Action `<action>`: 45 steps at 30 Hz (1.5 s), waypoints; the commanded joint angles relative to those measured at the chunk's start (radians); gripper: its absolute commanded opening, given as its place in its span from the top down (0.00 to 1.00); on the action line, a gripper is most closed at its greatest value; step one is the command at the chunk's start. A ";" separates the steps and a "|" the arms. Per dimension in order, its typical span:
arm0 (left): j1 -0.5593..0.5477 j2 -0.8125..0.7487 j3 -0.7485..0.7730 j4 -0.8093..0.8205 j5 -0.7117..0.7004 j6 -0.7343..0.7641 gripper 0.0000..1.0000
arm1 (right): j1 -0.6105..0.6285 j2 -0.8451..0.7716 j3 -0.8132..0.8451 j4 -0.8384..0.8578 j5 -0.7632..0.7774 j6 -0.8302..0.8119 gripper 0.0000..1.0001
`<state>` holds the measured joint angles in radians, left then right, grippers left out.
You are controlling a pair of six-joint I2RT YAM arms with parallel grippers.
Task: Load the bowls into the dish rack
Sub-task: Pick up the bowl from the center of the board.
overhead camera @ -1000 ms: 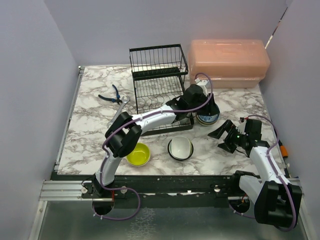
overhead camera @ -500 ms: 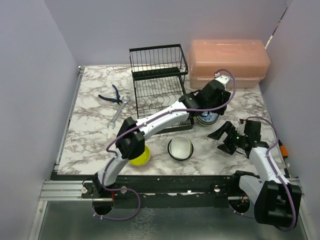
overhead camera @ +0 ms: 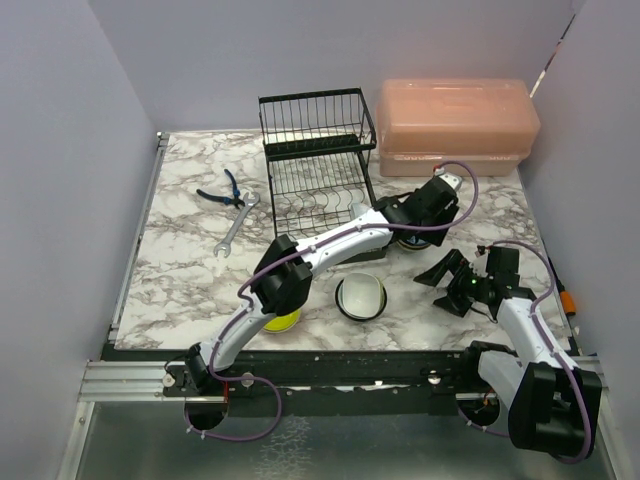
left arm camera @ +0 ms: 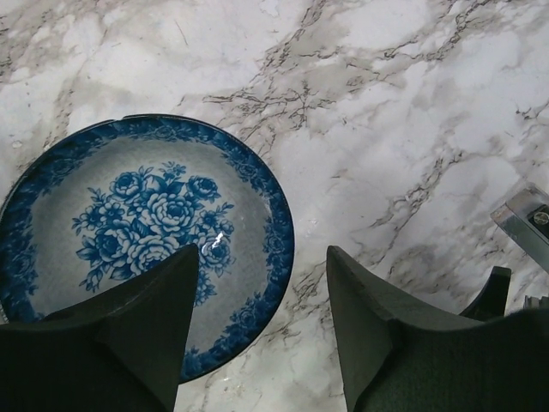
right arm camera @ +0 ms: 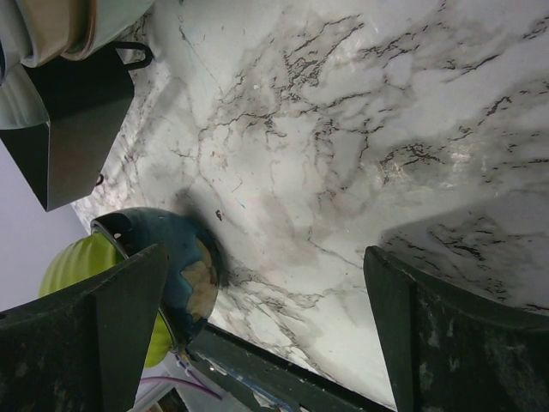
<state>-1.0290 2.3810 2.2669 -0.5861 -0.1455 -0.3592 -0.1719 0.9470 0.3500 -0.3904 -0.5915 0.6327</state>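
Beside the dish rack [overhead camera: 318,150], the blue flowered bowl [left arm camera: 141,245] is sitting on the table [left arm camera: 412,129], and the left claw [left arm camera: 262,257] is hanging over its rim with fingers apart (gripping nothing), while the right claw [right arm camera: 266,253] is hanging nearby, wide open and empty.

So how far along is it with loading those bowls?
Early on, it seems. Nothing lies in the top shelf of the rack. In hand: the left tool hangs open astride the rim of the blue bowl, not gripping. Left: that bowl, the white-lined bowl and the yellow bowl, all on the table.
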 commanded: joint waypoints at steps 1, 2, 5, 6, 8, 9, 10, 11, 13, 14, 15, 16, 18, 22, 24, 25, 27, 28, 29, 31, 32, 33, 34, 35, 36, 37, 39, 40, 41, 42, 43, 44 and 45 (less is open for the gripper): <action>-0.008 0.041 0.065 -0.014 0.038 -0.020 0.40 | -0.005 -0.013 -0.010 -0.020 0.013 0.007 0.00; -0.008 0.045 0.072 -0.013 0.042 -0.022 0.40 | -0.005 -0.013 -0.010 -0.022 0.013 0.007 0.00; -0.008 0.055 0.074 -0.001 0.050 -0.026 0.43 | -0.004 -0.016 -0.009 -0.019 0.014 0.005 0.00; -0.008 0.059 0.076 0.001 0.054 -0.028 0.43 | -0.005 -0.016 -0.008 -0.020 0.013 0.004 0.00; -0.008 0.065 0.076 0.005 0.061 -0.033 0.45 | -0.004 -0.016 -0.003 -0.026 0.013 0.001 0.00; -0.008 0.069 0.078 0.008 0.063 -0.034 0.46 | -0.005 -0.017 -0.003 -0.025 0.012 0.001 0.00; -0.008 0.074 0.077 0.010 0.063 -0.034 0.46 | -0.005 -0.019 -0.003 -0.026 0.013 0.000 0.00; -0.008 0.078 0.077 0.012 0.062 -0.035 0.47 | -0.005 -0.020 -0.003 -0.024 0.013 0.001 0.00; -0.008 0.084 0.080 0.012 0.060 -0.038 0.49 | -0.003 -0.019 -0.002 -0.023 0.012 0.001 0.00; -0.008 0.087 0.082 0.014 0.062 -0.038 0.51 | -0.004 -0.017 -0.001 -0.024 0.010 0.000 0.00; -0.008 0.089 0.082 0.016 0.063 -0.039 0.54 | -0.005 -0.017 0.001 -0.024 0.009 -0.001 0.00; -0.008 0.090 0.082 0.017 0.063 -0.038 0.57 | -0.005 -0.019 0.001 -0.025 0.009 -0.001 0.00; -0.009 0.093 0.083 0.022 0.064 -0.038 0.64 | -0.004 -0.018 0.000 -0.021 0.011 -0.002 0.00; -0.008 0.089 0.084 0.026 0.083 -0.041 0.83 | -0.005 -0.018 0.005 -0.026 0.010 -0.004 0.00; -0.008 0.081 0.084 0.029 0.086 -0.043 0.88 | -0.005 -0.020 0.004 -0.023 0.010 -0.004 0.00; -0.008 0.075 0.082 0.029 0.088 -0.044 0.90 | -0.005 -0.019 0.004 -0.022 0.009 -0.004 0.00; -0.008 0.059 0.071 0.035 0.098 -0.044 0.93 | -0.004 -0.018 0.008 -0.025 0.007 -0.006 0.00; -0.008 0.050 0.064 0.040 0.101 -0.045 0.94 | -0.005 -0.020 0.009 -0.027 0.007 -0.007 0.00; -0.008 0.040 0.056 0.044 0.102 -0.046 0.96 | -0.005 -0.019 0.009 -0.026 0.007 -0.007 0.00; -0.008 0.021 0.038 0.053 0.103 -0.047 0.98 | -0.005 -0.020 0.007 -0.023 0.007 -0.007 0.00; -0.008 0.013 0.031 0.056 0.103 -0.048 1.00 | -0.005 -0.019 0.008 -0.023 0.007 -0.007 0.00; -0.008 0.005 0.025 0.058 0.103 -0.051 1.00 | -0.005 -0.017 0.010 -0.023 0.005 -0.007 0.00; -0.008 -0.004 0.021 0.061 0.105 -0.054 1.00 | -0.004 -0.017 0.012 -0.023 0.004 -0.007 0.00; -0.007 -0.011 0.016 0.064 0.107 -0.055 1.00 | -0.004 -0.017 0.013 -0.022 0.002 -0.007 0.00; -0.007 -0.020 0.010 0.070 0.109 -0.057 1.00 | -0.004 -0.019 0.016 -0.022 0.001 -0.007 0.00; -0.007 -0.030 0.002 0.076 0.111 -0.059 1.00 | -0.005 -0.018 0.017 -0.021 0.001 -0.008 0.00; -0.006 -0.051 -0.016 0.093 0.116 -0.065 1.00 | -0.005 -0.017 0.023 -0.019 -0.003 -0.008 0.00; -0.005 -0.063 -0.028 0.103 0.118 -0.067 1.00 | -0.005 -0.014 0.027 -0.021 -0.004 -0.010 0.00; -0.005 -0.075 -0.040 0.115 0.121 -0.070 1.00 | -0.005 -0.012 0.031 -0.022 -0.006 -0.012 0.00; -0.003 -0.088 -0.053 0.128 0.126 -0.074 1.00 | -0.004 -0.012 0.036 -0.022 -0.009 -0.014 0.00; 0.000 -0.105 -0.069 0.143 0.135 -0.078 1.00 | -0.005 -0.014 0.041 -0.023 -0.009 -0.016 0.00; 0.002 -0.121 -0.085 0.160 0.143 -0.085 1.00 | -0.005 -0.013 0.046 -0.025 -0.008 -0.018 0.00; 0.006 -0.135 -0.107 0.181 0.145 -0.096 1.00 | -0.005 -0.013 0.052 -0.028 -0.008 -0.021 0.00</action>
<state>-1.0286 2.3554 2.2154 -0.4988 -0.0601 -0.4122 -0.1719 0.9394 0.3595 -0.3954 -0.5922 0.6277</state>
